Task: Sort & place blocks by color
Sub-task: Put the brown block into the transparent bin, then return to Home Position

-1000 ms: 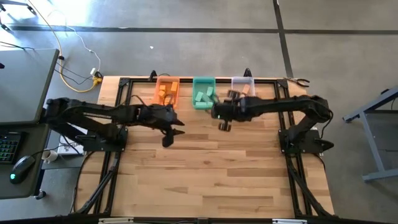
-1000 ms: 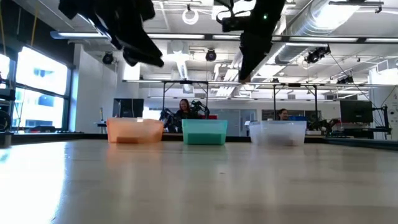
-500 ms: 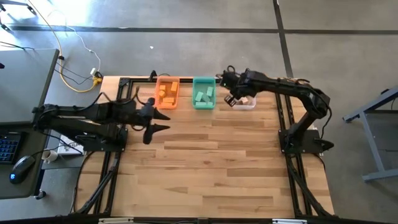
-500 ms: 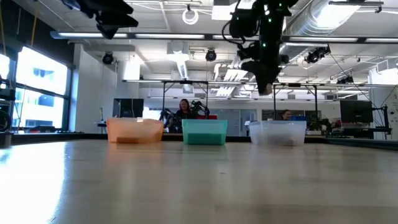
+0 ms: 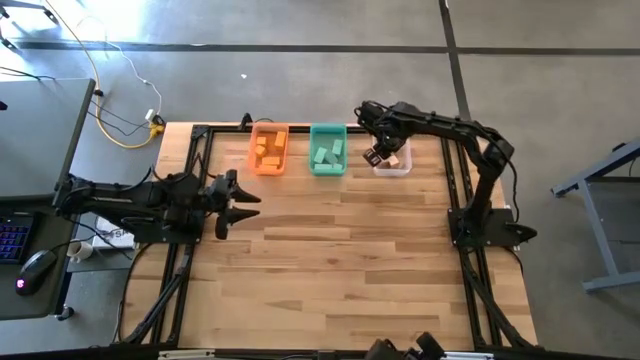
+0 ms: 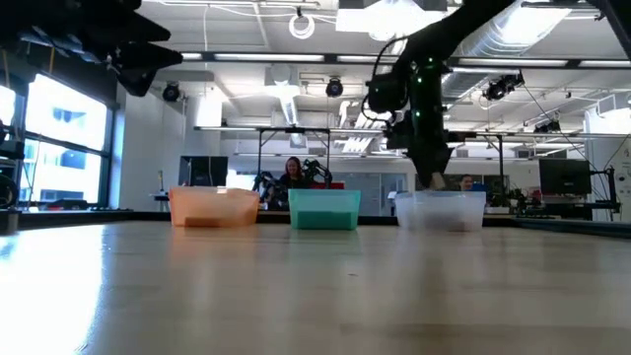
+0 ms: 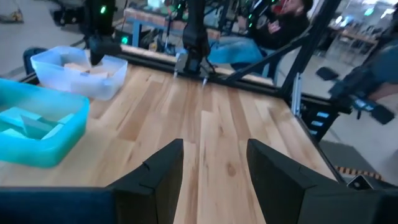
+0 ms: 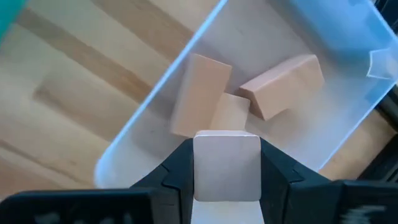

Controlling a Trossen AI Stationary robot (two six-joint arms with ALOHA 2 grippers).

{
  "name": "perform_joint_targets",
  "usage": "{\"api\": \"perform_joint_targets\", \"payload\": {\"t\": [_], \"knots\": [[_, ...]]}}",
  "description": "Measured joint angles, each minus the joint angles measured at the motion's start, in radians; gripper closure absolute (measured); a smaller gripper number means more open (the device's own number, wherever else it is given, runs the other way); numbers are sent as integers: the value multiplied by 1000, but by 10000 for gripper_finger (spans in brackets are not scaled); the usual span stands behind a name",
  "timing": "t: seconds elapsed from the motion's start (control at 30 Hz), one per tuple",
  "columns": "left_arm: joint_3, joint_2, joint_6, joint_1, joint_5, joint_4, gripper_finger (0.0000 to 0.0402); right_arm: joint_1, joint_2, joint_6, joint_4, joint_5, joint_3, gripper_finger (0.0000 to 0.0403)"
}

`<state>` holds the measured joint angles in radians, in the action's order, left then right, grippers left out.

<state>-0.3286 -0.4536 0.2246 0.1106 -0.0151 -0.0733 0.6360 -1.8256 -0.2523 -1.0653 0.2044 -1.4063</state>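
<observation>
My right gripper (image 5: 374, 156) hangs over the clear bin (image 5: 392, 160) at the table's far edge, shut on a pale wood block (image 8: 227, 167). Three more pale blocks (image 8: 200, 94) lie on that bin's floor. Orange blocks (image 5: 266, 152) lie in the orange bin (image 5: 268, 149), and teal blocks (image 5: 328, 153) in the green bin (image 5: 327, 149). My left gripper (image 5: 238, 203) is open above bare table near the left edge, holding nothing; its spread fingers show in the left wrist view (image 7: 214, 163). My right gripper pinches the pale wood block by two opposite side faces (image 8: 200, 163), one finger on each side. It comes from above, pointing down into the clear bin (image 8: 155, 106). The block is lifted clear, its flat face (image 8: 227, 149) above the blocks lying in the bin.
The three bins stand in a row along the far edge, seen side by side in the low view (image 6: 325, 209). Dark frame rails (image 5: 200, 150) border the table. Bare wooden tabletop (image 5: 340, 260) fills the middle and near side. People sit in the room behind.
My right gripper has travelled from the table's middle toward the far edge, over the clear bin, and come down toward it, still carrying the pale block. My left arm has drawn back toward the table's left edge.
</observation>
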Motion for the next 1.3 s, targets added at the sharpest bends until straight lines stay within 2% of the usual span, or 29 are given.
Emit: {"api": "perform_joint_targets", "payload": {"t": [0.1, 0.27, 0.33, 0.43, 0.67, 0.93, 1.17, 1.3], "knots": [[55, 60, 0, -6, 0, 33, 238, 17, -21, 2, 1, 7, 0, 291], [149, 154, -7, -7, 0, 84, 238, 21, -21, 43, 8, 87, 0, 202], [182, 187, -7, -7, 0, 96, 238, 21, -12, 57, 7, 78, 0, 170], [227, 230, 1, -7, 0, 110, 238, 21, 10, 78, 0, 25, 0, 145], [319, 309, -6, -7, 3, 150, 238, -16, 98, 122, -32, -85, 0, 139], [318, 321, -85, -7, 11, 161, 238, -171, 274, 147, 106, -62, 20, 137], [317, 320, -150, -7, 12, 166, 238, -318, 559, 165, 413, -107, 295, 137], [317, 320, -207, -7, 61, 148, 238, -386, 713, 120, 570, -135, 483, 137]]}}
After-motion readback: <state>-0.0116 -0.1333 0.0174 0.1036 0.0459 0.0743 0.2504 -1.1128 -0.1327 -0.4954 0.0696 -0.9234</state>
